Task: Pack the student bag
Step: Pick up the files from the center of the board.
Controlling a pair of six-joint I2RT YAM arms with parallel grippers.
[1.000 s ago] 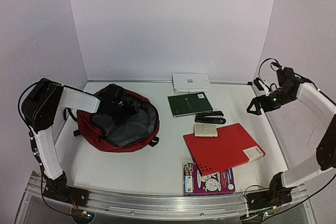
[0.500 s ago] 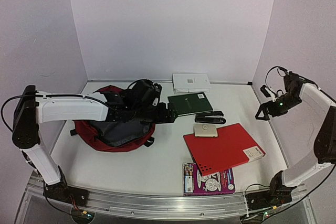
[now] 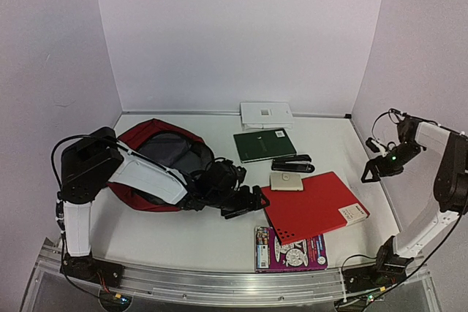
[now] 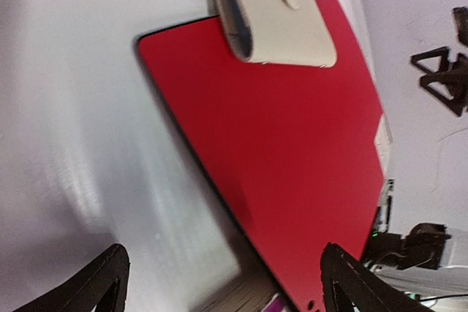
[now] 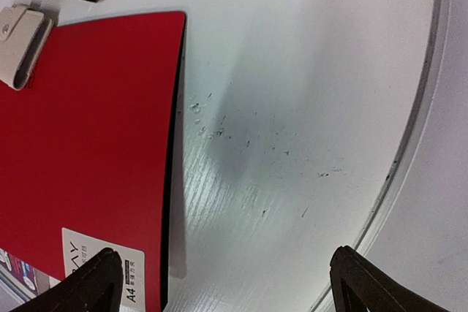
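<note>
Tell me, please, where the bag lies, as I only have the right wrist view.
Observer: The bag lies well to the left of the folder, unzipped, with its grey lining showing.
Operator: Thank you. Where is the left gripper?
Observer: The left gripper is at the folder's left edge, jaws open, holding nothing.
Operator: Is there anything beyond the stapler?
Observer: A green notebook lies flat just behind the stapler.
</note>
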